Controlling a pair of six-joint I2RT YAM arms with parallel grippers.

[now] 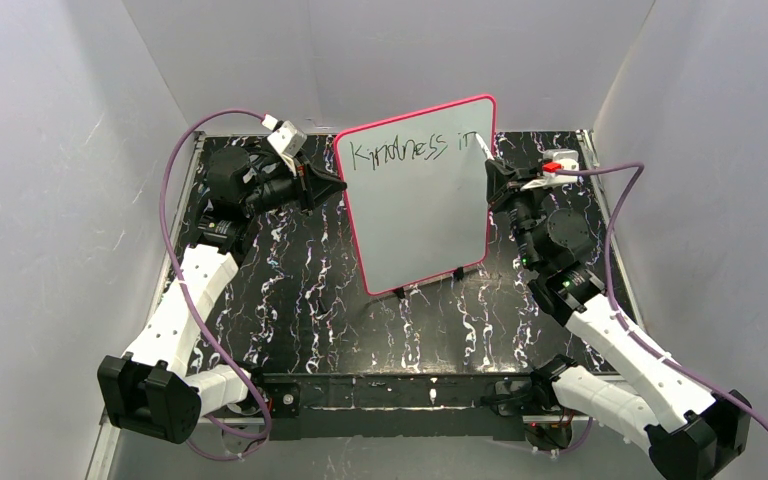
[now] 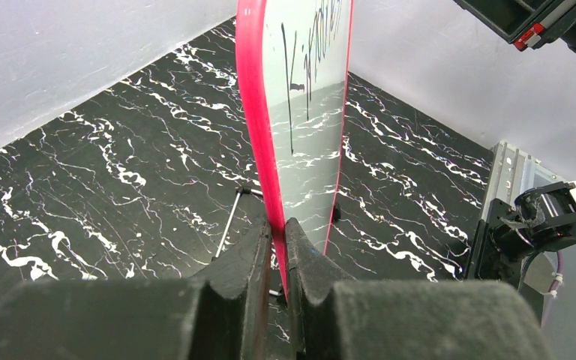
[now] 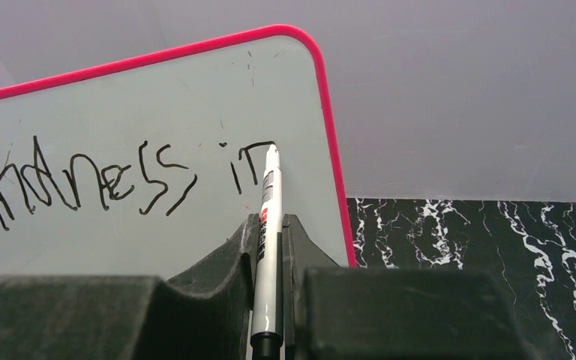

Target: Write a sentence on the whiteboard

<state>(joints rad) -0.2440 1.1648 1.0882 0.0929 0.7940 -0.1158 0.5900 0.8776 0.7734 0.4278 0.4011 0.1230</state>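
Observation:
The whiteboard stands upright at the middle back of the table, white with a pink-red frame. My left gripper is shut on its left edge; in the left wrist view the fingers pinch the pink frame. My right gripper is shut on a white marker with a black end. The marker's tip touches the board near its top right corner. The sentence reads "Kindness in" in one dark line, and the tip rests at the top of the last letter.
The table top is black marble with white veins, walled in by grey panels on three sides. The board's small black feet rest on it, and a thin wire stand props it from behind. Both arm bases sit at the near edge.

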